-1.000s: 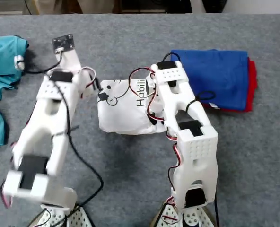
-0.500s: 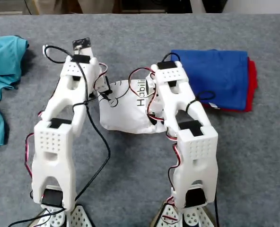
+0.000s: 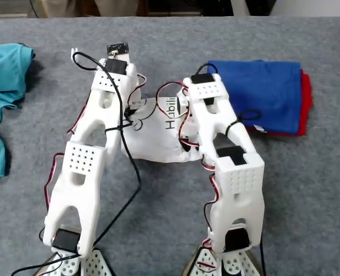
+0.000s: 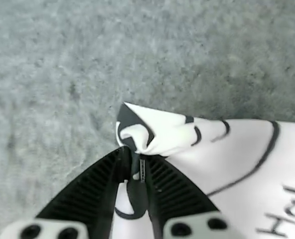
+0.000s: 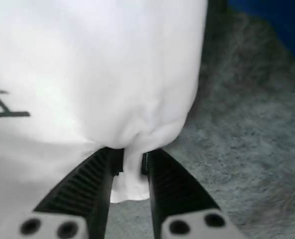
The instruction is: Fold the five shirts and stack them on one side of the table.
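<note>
White printed shirt (image 3: 158,144) bunches where left hand (image 4: 136,160) and right hand (image 5: 130,160) pinch it.

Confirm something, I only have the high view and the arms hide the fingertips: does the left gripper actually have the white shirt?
Observer: Yes. In the left wrist view the left gripper is shut on a bunched corner of the white shirt.
Operator: And the right one?
Observer: The right gripper is shut on a fold at the shirt's edge, and a bit of cloth pokes out past its fingers.
Operator: What's next to that grip?
Observer: Bare grey table beside the cloth, and the blue shirt just beyond it.
</note>
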`<action>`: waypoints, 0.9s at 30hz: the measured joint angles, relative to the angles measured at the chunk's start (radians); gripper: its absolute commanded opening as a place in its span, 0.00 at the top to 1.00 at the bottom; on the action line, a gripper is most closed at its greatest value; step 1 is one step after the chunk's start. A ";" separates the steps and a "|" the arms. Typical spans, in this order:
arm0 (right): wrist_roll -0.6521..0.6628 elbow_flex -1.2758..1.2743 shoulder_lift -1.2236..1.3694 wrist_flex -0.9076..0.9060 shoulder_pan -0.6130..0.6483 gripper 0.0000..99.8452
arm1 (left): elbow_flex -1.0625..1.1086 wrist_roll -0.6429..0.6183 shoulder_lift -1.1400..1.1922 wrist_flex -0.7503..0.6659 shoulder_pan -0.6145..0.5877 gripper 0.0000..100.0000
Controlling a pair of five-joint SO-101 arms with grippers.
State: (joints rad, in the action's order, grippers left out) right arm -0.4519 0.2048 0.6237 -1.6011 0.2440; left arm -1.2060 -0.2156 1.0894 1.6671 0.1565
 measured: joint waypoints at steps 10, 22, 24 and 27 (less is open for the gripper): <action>0.115 0.209 -0.236 -0.084 0.002 1.00 | -0.345 -0.008 -0.023 0.081 -0.038 0.98; 0.137 0.416 -0.388 -0.110 -0.078 1.00 | -0.423 -0.081 -0.186 0.055 -0.040 0.98; 0.137 0.410 -0.390 -0.110 -0.078 1.00 | -0.423 -0.091 -0.187 0.051 -0.040 0.98; 0.137 0.376 -0.387 -0.110 -0.071 1.00 | -0.423 -0.098 -0.187 0.051 -0.038 0.98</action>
State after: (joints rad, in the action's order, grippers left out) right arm -0.3153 0.5808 0.2371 -1.7116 0.1734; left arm -1.6295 -0.3138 0.9022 1.7177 0.1181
